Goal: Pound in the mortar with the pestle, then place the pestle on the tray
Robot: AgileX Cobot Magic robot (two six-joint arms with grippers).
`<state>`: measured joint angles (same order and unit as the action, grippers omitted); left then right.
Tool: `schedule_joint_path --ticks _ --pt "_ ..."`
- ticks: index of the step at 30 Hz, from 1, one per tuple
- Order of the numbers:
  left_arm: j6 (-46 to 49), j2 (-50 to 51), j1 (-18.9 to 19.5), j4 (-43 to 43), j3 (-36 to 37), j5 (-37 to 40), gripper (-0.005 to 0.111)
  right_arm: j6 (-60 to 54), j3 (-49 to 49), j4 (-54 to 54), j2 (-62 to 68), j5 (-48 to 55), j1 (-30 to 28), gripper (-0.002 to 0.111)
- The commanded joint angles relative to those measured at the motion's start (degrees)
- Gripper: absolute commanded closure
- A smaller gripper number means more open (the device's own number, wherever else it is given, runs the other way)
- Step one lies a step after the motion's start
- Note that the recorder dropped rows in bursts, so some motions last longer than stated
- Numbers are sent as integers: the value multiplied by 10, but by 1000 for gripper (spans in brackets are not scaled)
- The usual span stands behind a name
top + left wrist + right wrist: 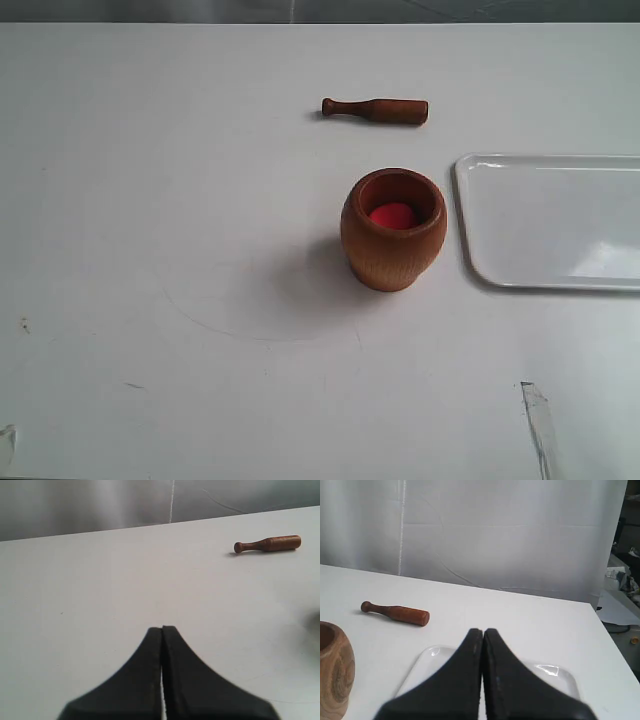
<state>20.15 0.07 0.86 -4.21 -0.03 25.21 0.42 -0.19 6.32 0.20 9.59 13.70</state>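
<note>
- Exterior view: the mortar [392, 245] stood upright near the middle of the bench [150, 200]. Its mouth faced up, with something red [393, 215] in the bottom, probably the stuff to be pounded. The pestle [375, 110] lay on its side between the mortar and the far edge, apart from it, with its knobbed handle toward the left edge. The tray [550, 225] sat against the right edge, just beside the mortar, seemingly kept handy for setting the pestle down.
- Left wrist view: the left gripper [162, 629] had its two black fingers pressed together on nothing. It hung over plain bench, well apart from the pestle [268, 543].
- Right wrist view: the right gripper [483, 630] was likewise closed and empty, held high short of the tray [432, 657]. The mortar [332, 670] and pestle [395, 612] lay beyond it, so it looked the likelier arm for the pickup.
- No brand, label or writing could be read on anything.
</note>
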Motion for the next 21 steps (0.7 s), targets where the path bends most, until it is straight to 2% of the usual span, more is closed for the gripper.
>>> schedule_joint_path --ticks 1,9,16,21 --pt "-5 -1 -4 4 0 -2 107 2 2 6 -2 1 -5 108" --pt "-5 -1 -4 4 0 -2 107 1 2 -15 -2 -7 -5 108" --pt "-5 -1 -4 4 0 -2 107 12 2 -262 -2 -90 -5 108" --pt "-5 -1 -4 4 0 -2 107 12 2 -289 -2 -143 -5 108"
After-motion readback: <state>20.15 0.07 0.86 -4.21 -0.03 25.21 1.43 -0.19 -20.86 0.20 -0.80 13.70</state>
